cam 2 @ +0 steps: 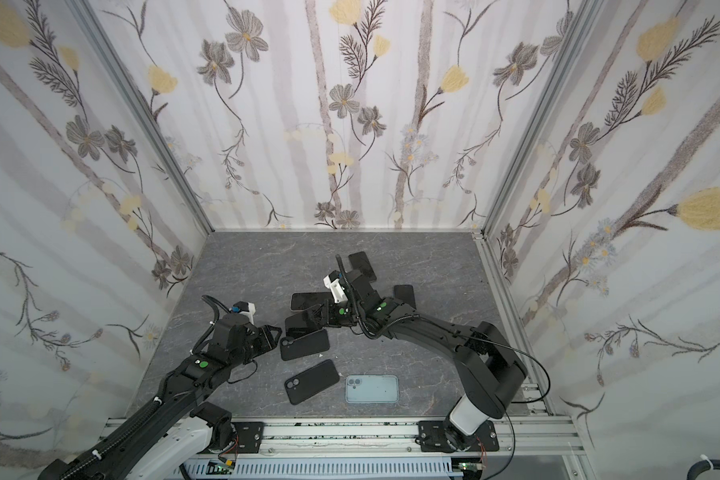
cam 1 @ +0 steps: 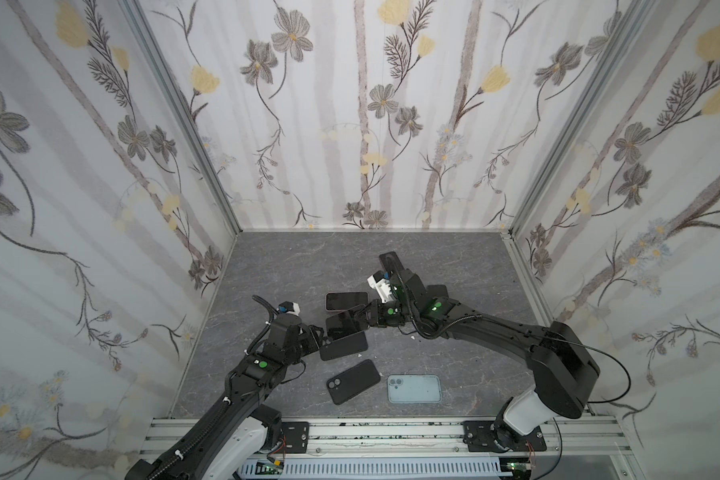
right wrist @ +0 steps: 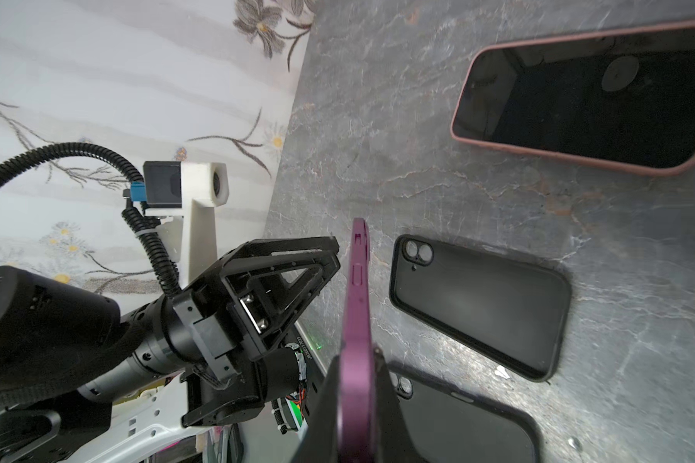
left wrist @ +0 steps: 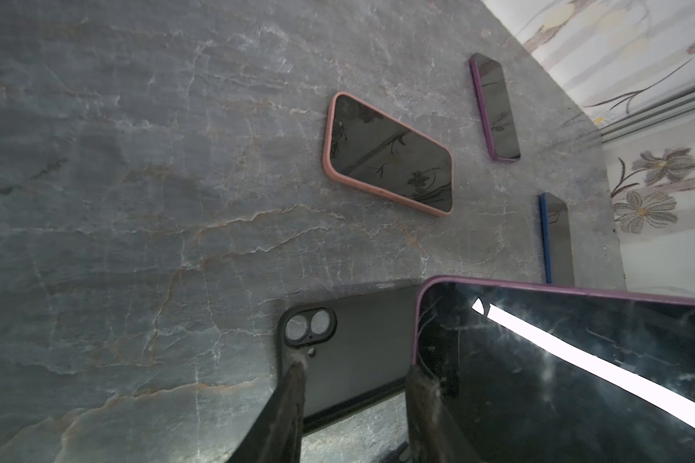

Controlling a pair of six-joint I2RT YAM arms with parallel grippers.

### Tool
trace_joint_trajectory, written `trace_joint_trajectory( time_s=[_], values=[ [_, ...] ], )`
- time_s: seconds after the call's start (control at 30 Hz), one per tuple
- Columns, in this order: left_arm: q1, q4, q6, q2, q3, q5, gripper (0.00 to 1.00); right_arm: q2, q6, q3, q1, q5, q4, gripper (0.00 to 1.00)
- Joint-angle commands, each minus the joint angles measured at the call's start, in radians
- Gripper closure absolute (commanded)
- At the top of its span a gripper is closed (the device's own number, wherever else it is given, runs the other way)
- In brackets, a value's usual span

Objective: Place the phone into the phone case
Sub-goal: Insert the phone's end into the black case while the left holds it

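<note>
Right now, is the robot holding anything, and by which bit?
Yes. The right gripper pinches the purple phone by one short end, tilted above the black case. The left gripper has its fingers apart beside that case, not clearly holding anything.

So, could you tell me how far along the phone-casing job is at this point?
Done, apparently: the pink-rimmed phone lies flat and looks already cased. In hand: the right gripper, jaws shut, holds the purple-edged, black-screened phone tilted at the edge of the matte black phone case; the left gripper sits, jaws apart, at its camera-cutout end. Left: the phone is not yet in that case and needs lowering and pressing in.
</note>
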Motion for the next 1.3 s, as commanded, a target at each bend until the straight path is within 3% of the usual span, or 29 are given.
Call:
trace_joint_trajectory(
  time_s=[0.0,0.47,1.27],
  values=[
    [0.002,0.073,-0.039,0.016,-0.019,0.000,0.62,0.045,0.030,0.012,0.010,-0.059,0.076,1.00],
    [0.002,0.142,-0.055,0.068,-0.073,-0.007,0.64,0.185,0.018,0.062,0.009,-0.111,0.073,1.00],
    [0.002,0.204,-0.084,0.073,-0.136,-0.008,0.72,0.223,0.007,0.055,-0.015,-0.113,0.084,1.00]
  ],
)
